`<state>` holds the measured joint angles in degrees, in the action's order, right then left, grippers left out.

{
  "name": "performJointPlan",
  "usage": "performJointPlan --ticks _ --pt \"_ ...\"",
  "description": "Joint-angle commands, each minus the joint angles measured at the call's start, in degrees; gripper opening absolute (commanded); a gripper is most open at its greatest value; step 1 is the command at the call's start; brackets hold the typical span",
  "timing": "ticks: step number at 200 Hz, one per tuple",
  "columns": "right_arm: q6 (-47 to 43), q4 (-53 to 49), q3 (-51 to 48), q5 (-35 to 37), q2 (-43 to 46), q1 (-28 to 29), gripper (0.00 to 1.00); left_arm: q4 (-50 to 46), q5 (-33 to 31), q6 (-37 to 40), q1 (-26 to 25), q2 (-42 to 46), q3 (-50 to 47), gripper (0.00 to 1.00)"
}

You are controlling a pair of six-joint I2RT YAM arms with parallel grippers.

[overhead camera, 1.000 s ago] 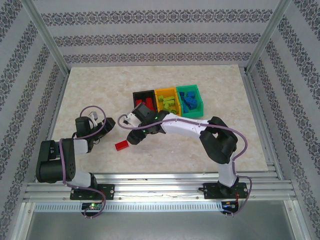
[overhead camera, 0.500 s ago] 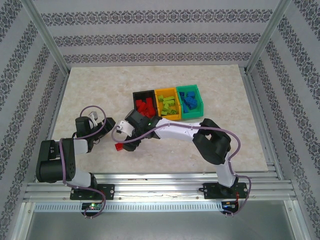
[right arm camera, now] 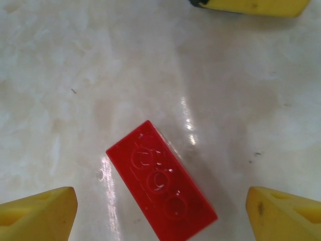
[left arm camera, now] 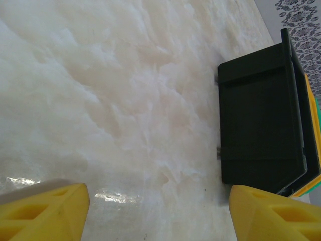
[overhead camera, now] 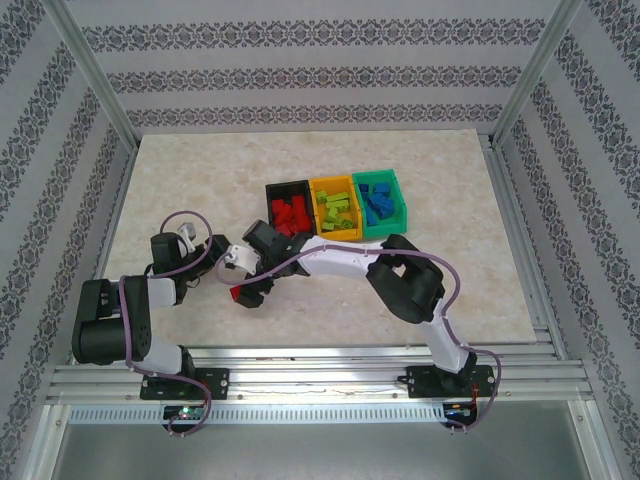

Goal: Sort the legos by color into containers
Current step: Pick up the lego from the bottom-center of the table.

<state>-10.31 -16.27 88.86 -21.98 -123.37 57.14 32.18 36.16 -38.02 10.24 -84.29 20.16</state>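
Pictured from the right wrist camera, a lone red lego is seen lying flat and studs-up on the pale marbled table. It is framed by the right end effector, whose yellow fingertips are spread wide. The brick is set diagonally between them and is touched by neither. A yellow piece is caught at the upper edge of that view; what it belongs to cannot be told.

From the overhead camera, the right arm is shown stretched leftward across the near half of the table, its end effector lowered over the brick, of which a red sliver is visible. The brick is placed toward the table's front, apart from the containers and to their near-left.

The three containers are joined in a row at the middle of the table. Red legos are held in the black bin at the left, lime green legos in the yellow-orange bin in the middle, and blue legos in the green bin at the right.

The left arm is folded at the table's left side, its tip near the right one. Through the left wrist camera, the left end effector is seen open, with bare table between its fingertips and nothing gripped. The dark side wall of the black bin is faced ahead, and an edge of the yellow-orange bin is glimpsed behind it.
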Motion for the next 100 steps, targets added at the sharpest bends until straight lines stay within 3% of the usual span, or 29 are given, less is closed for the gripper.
performJointPlan --ticks 1,70,100 --pt "1.2 -0.6 2.6 -4.7 -2.7 0.2 0.87 -2.7 1.2 -0.9 0.0 -1.8 -0.1 0.74" --pt "1.7 -0.1 3.0 -3.7 -6.1 0.2 0.81 -2.6 1.6 -0.9 0.0 -2.3 0.0 0.74" --pt "2.2 -0.7 2.5 -2.7 -6.1 0.4 0.65 -2.5 1.6 -1.0 0.0 -2.3 0.0 0.74"
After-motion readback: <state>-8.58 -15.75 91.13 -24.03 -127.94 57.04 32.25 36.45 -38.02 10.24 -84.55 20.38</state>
